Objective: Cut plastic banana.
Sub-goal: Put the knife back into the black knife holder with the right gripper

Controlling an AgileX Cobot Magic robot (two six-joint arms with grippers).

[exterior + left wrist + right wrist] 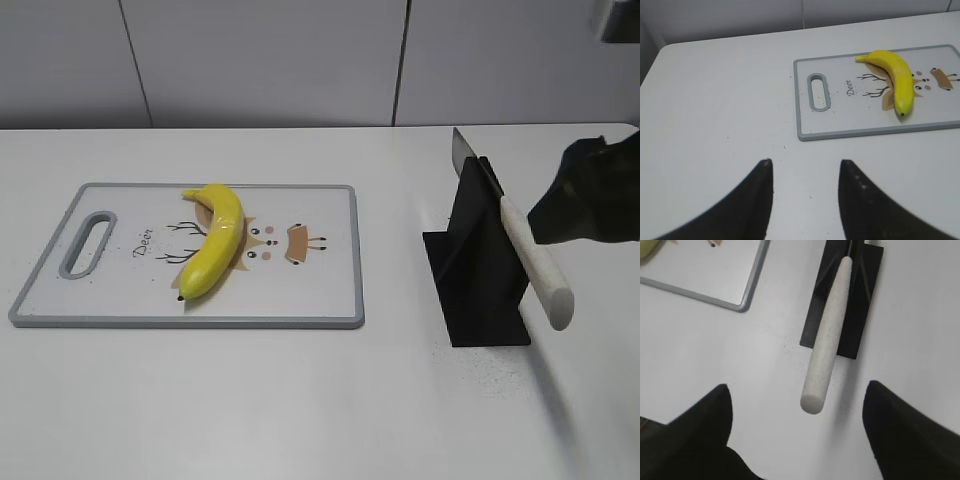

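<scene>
The plastic banana is glossy yellow and lies whole on the cutting board, printed with a deer. It also shows in the left wrist view. A knife with a white handle leans blade-up in a black stand. In the right wrist view the handle points at the camera. My right gripper is open, its fingers apart on either side of the handle's end, not touching it. Its dark body is at the exterior view's right edge. My left gripper is open and empty over bare table, left of the board.
The cutting board has a handle slot at its left end. The white table meets a grey wall at the back. The board's corner shows in the right wrist view.
</scene>
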